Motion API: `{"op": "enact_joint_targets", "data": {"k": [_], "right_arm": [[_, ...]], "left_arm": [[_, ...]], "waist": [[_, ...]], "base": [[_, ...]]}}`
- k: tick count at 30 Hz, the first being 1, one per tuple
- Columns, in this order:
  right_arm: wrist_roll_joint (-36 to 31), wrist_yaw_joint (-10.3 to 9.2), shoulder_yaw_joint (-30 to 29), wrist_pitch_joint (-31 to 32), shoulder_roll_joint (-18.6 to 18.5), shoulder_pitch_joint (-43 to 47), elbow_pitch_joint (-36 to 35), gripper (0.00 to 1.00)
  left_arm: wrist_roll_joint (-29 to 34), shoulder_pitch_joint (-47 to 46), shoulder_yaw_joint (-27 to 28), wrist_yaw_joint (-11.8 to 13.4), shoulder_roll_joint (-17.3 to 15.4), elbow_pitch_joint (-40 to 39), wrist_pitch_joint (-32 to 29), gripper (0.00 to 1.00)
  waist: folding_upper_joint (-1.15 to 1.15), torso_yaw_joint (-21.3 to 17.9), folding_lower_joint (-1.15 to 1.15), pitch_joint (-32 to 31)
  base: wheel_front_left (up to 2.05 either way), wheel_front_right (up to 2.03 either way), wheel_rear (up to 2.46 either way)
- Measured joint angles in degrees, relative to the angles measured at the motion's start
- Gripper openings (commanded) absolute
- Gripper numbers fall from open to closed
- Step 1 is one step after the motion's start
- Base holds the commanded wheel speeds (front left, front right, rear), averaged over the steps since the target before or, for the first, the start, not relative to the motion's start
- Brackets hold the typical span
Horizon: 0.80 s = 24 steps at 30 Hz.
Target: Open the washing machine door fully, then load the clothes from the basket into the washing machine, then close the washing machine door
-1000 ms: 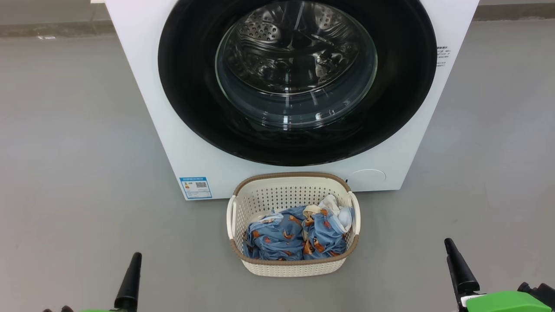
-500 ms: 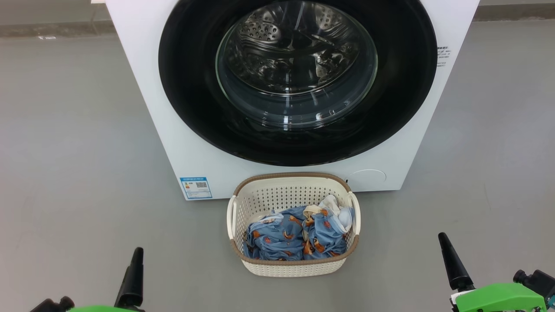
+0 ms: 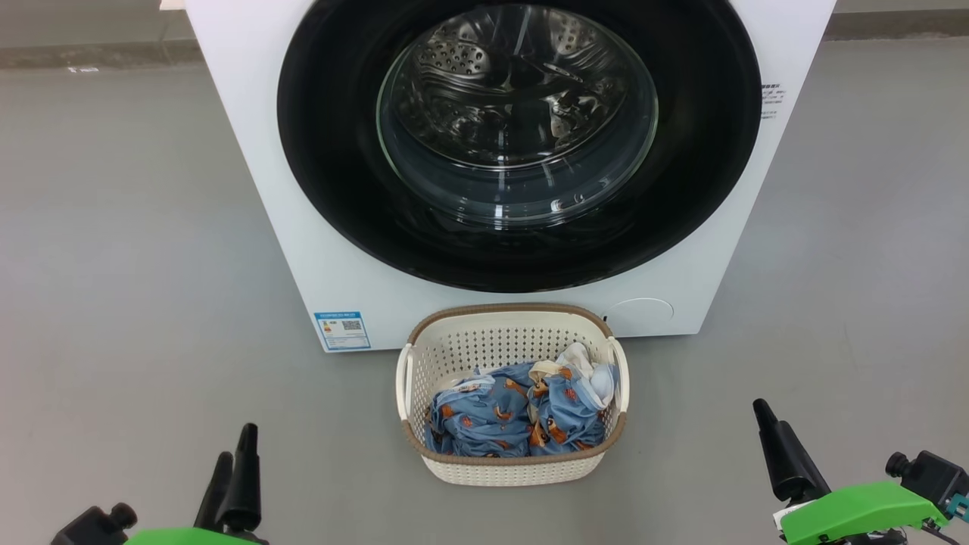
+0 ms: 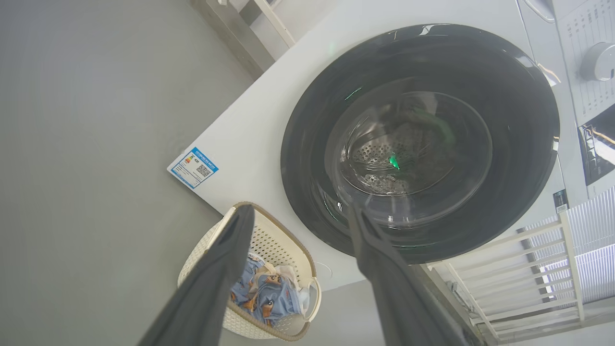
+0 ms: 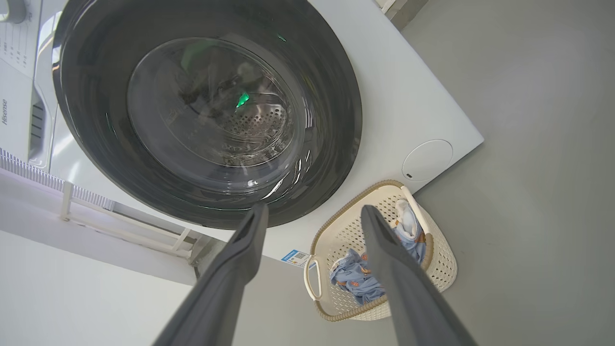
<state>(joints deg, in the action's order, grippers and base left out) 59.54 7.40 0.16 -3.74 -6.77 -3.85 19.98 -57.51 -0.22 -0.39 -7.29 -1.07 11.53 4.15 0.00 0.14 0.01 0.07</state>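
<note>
Both arms are coming up. The left gripper [image 4: 300, 211] sits higher at the bottom left of the head view than a moment ago. It has also turned, so its two dark fingers now show close together there. The right gripper [image 5: 314, 209] is higher too, and a bit closer in. The whole head picture has slid down a tiny bit, so the head has moved. The things on the floor [image 3: 113, 265] have not.

Each wrist view shows its gripper's fingers spread wide with nothing between them. Both grippers are well apart from everything.

I think this means the job is only starting. The arms are getting ready to reach for the door, and no step is done yet.

The washing machine [image 3: 250, 151] stands right in front of the robot. The washing machine door [image 3: 519, 144] is shut flat on its front. Its glass bowl faces straight out at the robot. The door is round, so it has no long side.

The basket [image 3: 509, 309] sits on the floor just in front of the machine, under the door. Its open top points up. Its long side seems to run from handle to handle, across the machine's front, but the slanted view makes that hard to tell. The clothes [image 3: 492, 416] lie bunched in the bottom of the basket.
</note>
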Motion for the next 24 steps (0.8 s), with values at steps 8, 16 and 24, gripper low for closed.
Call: {"op": "enact_joint_targets", "data": {"k": [8, 16, 24], "right_arm": [[-5.23, 0.00, 0.57, -1.49, -0.81, -0.27, 0.02, 1.00], [-10.01, 0.00, 0.96, -2.86, -1.31, -0.87, -0.01, 1.00], [-14.32, 0.00, 1.47, -3.39, -2.34, -0.87, 0.37, 1.00]], "left_arm": [[6.41, 0.02, -0.79, -0.02, -0.26, -0.40, 1.68, 1.00], [12.89, 0.10, -1.23, -0.02, -0.46, -0.55, 2.96, 1.00], [18.81, 0.26, -1.79, -0.03, -0.57, -1.36, 4.14, 1.00]], "waist": [[0.00, -0.07, 0.00, -0.27], [0.00, -0.20, 0.00, -0.51], [0.00, -0.19, 0.00, -0.39]], "base": [[0.00, 0.00, 0.00], [0.00, 0.00, 0.00], [0.00, 0.00, 0.00]]}}
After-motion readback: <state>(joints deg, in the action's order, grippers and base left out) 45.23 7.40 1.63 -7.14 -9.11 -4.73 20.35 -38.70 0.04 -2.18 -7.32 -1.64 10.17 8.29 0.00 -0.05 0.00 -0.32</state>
